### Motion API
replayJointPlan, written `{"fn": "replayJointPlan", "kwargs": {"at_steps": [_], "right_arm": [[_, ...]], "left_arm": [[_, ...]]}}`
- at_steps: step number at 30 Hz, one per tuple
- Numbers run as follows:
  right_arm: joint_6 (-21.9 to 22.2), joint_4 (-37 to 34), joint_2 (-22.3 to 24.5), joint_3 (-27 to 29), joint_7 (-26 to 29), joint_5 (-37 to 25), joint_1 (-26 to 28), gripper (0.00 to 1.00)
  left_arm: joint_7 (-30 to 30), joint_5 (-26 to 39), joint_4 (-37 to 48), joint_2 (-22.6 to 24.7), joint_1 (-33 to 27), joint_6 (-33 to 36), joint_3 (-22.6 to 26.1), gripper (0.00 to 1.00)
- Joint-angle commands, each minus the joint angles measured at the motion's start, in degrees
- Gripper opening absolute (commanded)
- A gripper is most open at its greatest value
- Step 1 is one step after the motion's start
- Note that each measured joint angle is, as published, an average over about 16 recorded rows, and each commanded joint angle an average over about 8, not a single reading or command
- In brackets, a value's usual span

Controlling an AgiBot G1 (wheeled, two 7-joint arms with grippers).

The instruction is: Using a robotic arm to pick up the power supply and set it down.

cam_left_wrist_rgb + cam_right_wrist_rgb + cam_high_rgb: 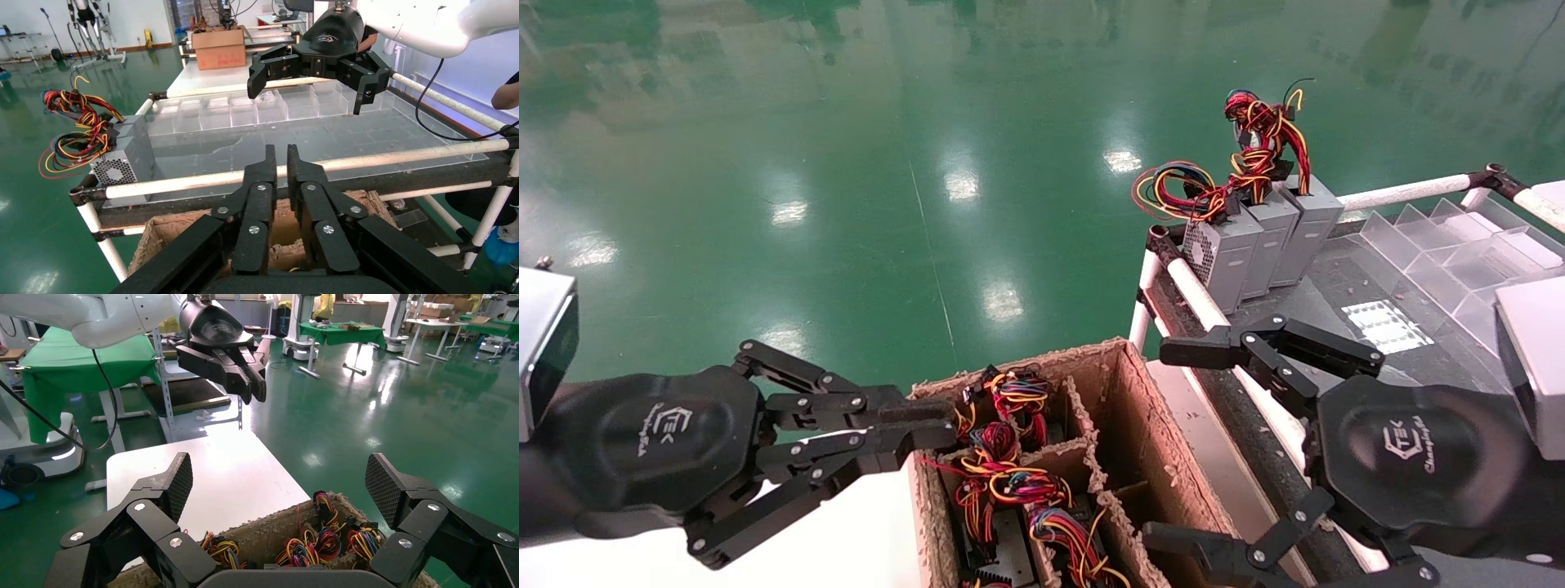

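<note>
Right gripper (1185, 445) spread over the carton's (1148, 408) right edge; left gripper (928, 429) pressed together. Power supplies (1001, 490) inside look heavy, rigid; grasp metal flanks, not wires.

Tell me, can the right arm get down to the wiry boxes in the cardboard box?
Probably yes. The right gripper hangs open beside the cardboard box, the box has no lid, and the power supplies lie uncovered. The left gripper, jaws shut, sits at the far edge.

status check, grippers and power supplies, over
Left gripper shut, empty, at the cardboard box rim. Right gripper open, empty, over the box's table side. Three power supplies standing on the table corner. Nothing blocking.
</note>
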Motion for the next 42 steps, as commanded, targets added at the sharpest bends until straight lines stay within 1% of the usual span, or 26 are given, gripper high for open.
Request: {"fn": "replayJointPlan", "kwargs": {"at_steps": [1,8,9,19,25,29,33,38,42], "right_arm": [[0.00,0.00,0.00,0.00,0.00,0.00,0.00,1.00],[0.00,0.00,0.00,0.00,0.00,0.00,0.00,1.00],[0.00,0.00,0.00,0.00,0.00,0.00,0.00,1.00],[0.07,-0.09,0.17,-0.18,0.08,-0.48,-0.06,1.00],[2.08,0.33,0.83,-1.66,0.91,-4.91,-0.07,1.00],[2.92,1.01,0.60,-3.62,2.97,-8.23,0.11,1.00],[0.97,1.15,-0.84,-6.38,5.91,-9.99,0.68,1.00],[-2.57,0.38,-4.21,-10.47,9.29,-11.45,1.57,1.00],[-3.68,-0.26,-6.76,-13.20,10.66,-12.57,1.98,1.00]], "left_arm": [[0.00,0.00,0.00,0.00,0.00,0.00,0.00,0.09],[0.00,0.00,0.00,0.00,0.00,0.00,0.00,0.97],[0.00,0.00,0.00,0.00,0.00,0.00,0.00,1.00],[0.01,0.00,0.01,0.00,0.00,0.00,0.00,1.00],[0.02,-0.01,0.04,0.00,-0.02,0.01,0.02,1.00],[0.03,-0.01,0.05,0.00,-0.03,0.02,0.04,1.00],[0.04,-0.02,0.05,0.00,-0.03,0.02,0.05,1.00],[0.04,-0.03,0.05,-0.01,-0.04,0.01,0.06,1.00],[0.05,-0.04,0.05,-0.01,-0.04,0.01,0.07,1.00]]}}
